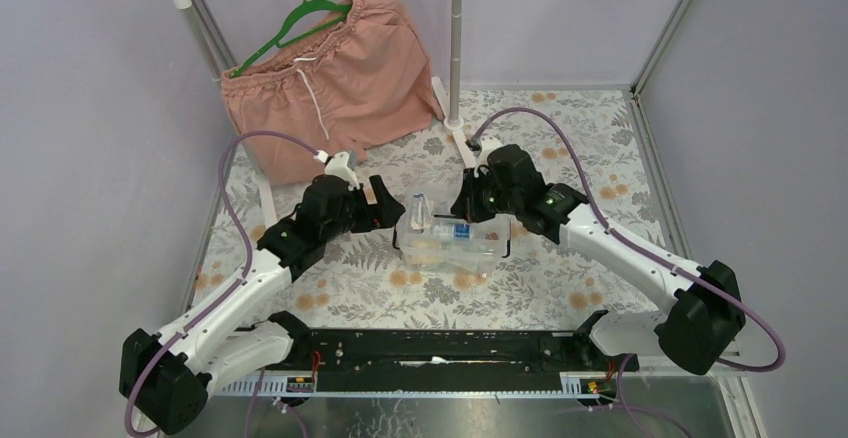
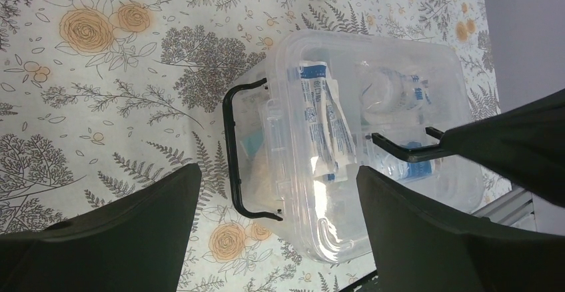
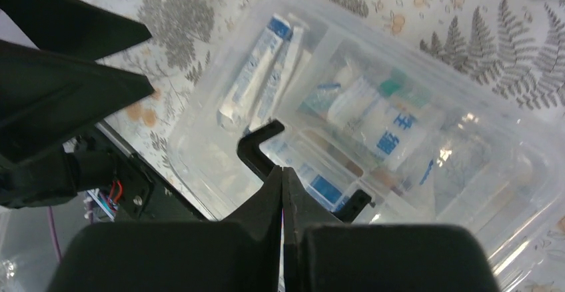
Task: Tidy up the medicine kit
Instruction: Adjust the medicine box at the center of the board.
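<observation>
Box (image 1: 450,248) sits mid-frame on the tabletop (image 1: 560,278), long axis left to right, between my claws. Left claw (image 2: 278,171) hangs open above it. Right claw (image 3: 282,170) is closed, tips at the black handle (image 3: 256,142).

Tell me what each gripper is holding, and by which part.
The right gripper is shut, holding nothing. The left gripper is open, holding nothing.
</observation>
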`<state>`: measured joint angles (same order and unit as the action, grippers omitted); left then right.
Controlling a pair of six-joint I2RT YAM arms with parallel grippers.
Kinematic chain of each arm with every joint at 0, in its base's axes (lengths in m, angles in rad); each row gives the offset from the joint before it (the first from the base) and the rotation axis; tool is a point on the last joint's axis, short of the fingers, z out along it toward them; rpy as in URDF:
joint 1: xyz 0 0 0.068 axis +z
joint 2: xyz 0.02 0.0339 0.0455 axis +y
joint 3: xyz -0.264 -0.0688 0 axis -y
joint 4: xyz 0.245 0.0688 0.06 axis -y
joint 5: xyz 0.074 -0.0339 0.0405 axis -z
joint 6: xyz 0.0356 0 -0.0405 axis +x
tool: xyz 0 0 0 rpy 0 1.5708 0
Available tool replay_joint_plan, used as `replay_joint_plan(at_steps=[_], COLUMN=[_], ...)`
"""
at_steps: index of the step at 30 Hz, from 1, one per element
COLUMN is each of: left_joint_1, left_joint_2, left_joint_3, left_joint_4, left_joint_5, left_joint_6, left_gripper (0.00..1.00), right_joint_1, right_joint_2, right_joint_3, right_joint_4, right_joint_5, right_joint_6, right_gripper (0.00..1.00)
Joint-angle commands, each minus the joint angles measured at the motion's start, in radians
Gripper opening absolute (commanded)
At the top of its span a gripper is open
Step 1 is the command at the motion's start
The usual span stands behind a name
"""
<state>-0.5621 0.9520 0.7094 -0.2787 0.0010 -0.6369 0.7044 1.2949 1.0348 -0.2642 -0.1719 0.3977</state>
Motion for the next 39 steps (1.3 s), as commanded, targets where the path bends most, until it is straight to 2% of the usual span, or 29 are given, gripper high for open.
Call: replay_joint_plan(at_steps=[1, 14, 18, 23, 33, 36, 39], left_joint_1=[-0.001, -0.001, -0.001, -0.004, -0.164, -0.230, -0.305], left_joint_2=[0.011, 0.031, 0.047, 0.080, 0.257, 0.307, 0.334], left_joint_3=[0.035, 0.064, 0.120, 0.183, 0.348, 0.369, 0.371], left_joint_4=[0.007, 0.031, 0.058, 0.131, 0.154, 0.161, 0.186], left_joint_5=[-0.021, -0.012, -0.006, 0.054, 0.104, 0.125, 0.094], left_joint_6=[0.022, 0.049, 0.098, 0.163, 0.301, 0.358, 0.432], left_gripper=[0.95, 0.95, 0.95, 0.95, 0.95, 0.92, 0.90], right_joint_1=[0.025, 0.034, 0.033, 0.005, -0.228, -0.329, -0.430], right_joint_2=[-0.045, -0.093, -0.179, -0.238, -0.315, -0.311, -0.312], right_joint_3=[-0.036, -0.067, -0.069, -0.056, -0.078, -0.112, -0.169], right_joint_4=[-0.046, -0.101, -0.046, -0.065, -0.187, -0.211, -0.188], right_joint_5=[0.029, 0.091, 0.216, 0.384, 0.418, 0.302, 0.165], right_joint_6=[-0.016, -0.032, -0.015, -0.003, 0.068, 0.098, 0.134], right_gripper=[0.00, 0.01, 0.04, 0.04, 0.35, 0.44, 0.46])
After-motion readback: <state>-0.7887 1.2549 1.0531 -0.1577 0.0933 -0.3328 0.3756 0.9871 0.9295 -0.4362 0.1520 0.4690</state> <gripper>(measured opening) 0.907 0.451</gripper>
